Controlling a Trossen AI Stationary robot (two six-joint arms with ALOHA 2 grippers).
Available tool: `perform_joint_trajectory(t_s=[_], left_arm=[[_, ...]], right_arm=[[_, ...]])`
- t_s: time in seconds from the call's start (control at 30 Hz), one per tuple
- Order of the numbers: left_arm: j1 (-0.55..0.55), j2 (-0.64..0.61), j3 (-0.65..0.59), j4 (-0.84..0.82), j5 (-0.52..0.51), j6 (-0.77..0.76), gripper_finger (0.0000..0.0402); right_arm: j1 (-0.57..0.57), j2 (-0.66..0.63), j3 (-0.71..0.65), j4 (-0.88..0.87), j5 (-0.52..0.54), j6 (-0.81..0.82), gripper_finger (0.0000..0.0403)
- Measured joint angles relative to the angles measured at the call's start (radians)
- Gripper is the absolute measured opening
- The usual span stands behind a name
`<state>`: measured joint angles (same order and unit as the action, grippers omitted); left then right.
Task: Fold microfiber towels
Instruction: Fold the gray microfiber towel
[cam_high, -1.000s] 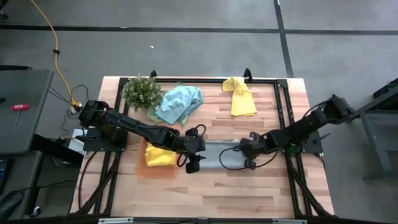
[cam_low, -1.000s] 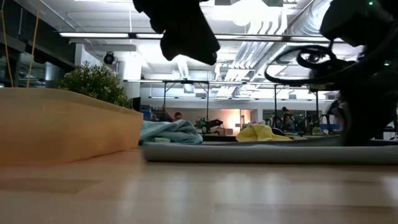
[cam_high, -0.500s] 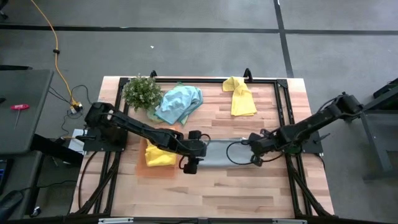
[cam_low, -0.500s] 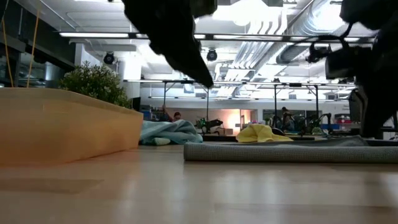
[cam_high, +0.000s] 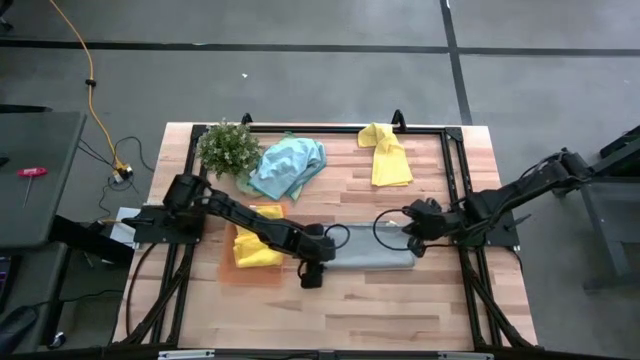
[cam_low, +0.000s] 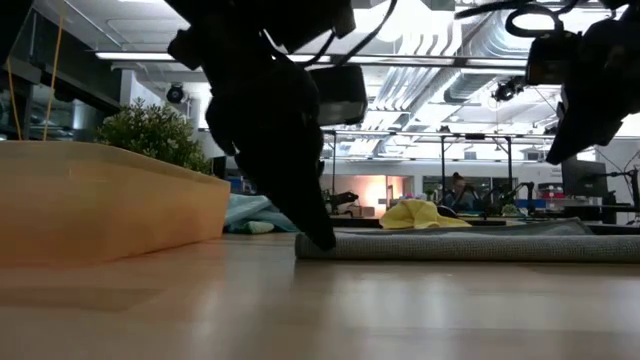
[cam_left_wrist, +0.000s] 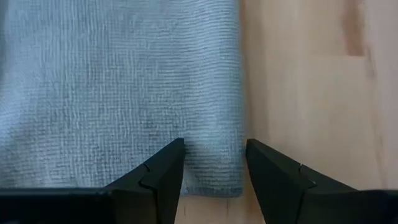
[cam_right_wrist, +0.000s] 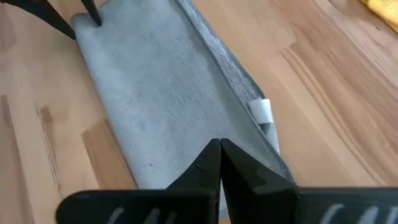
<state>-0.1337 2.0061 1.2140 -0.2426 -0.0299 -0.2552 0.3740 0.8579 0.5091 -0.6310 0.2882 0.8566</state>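
While both grippers sit at its two ends, the grey towel (cam_high: 372, 250) lies folded into a long strip on the table (cam_high: 400, 310).

Its long axis runs left to right across the middle of the table, one short end beside the orange tray (cam_high: 228, 275) that carries a folded yellow towel (cam_high: 256, 250). The left gripper (cam_high: 312, 275) is down at that end, fingers (cam_left_wrist: 163, 171) spread astride the towel's corner. The right gripper (cam_high: 418, 238) hovers over the opposite end, fingers pressed together and holding nothing. Farther back lie a crumpled blue-teal towel (cam_high: 290, 165) beside the plant (cam_high: 227, 147), and another yellow towel (cam_high: 385, 155).
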Motion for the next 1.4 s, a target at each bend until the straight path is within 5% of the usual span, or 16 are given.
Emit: perform_joint_trajectory(t_s=[0.3, 0.6, 1.1, 1.4], left_arm=[[-0.007, 0.004, 0.001, -0.013, -0.043, 0.011, 0.016], [-0.011, 0.004, 0.003, -0.053, -0.089, 0.023, 0.0094], [-0.051, 0.002, 0.003, -0.081, -0.094, 0.011, 0.0018], [-0.057, 0.002, 0.002, -0.073, -0.084, 0.003, 0.002]], right_arm=[[0.0, 0.006, 0.0, -0.026, 0.001, 0.0, 0.0], [0.0, 0.068, 0.0, 0.04, -0.06, -0.009, 0.0006], [0.022, 0.316, 0.0, 0.206, -0.333, -0.305, 0.0231], [0.12, 0.406, 0.0, 0.238, -0.358, -0.338, 0.0252]])
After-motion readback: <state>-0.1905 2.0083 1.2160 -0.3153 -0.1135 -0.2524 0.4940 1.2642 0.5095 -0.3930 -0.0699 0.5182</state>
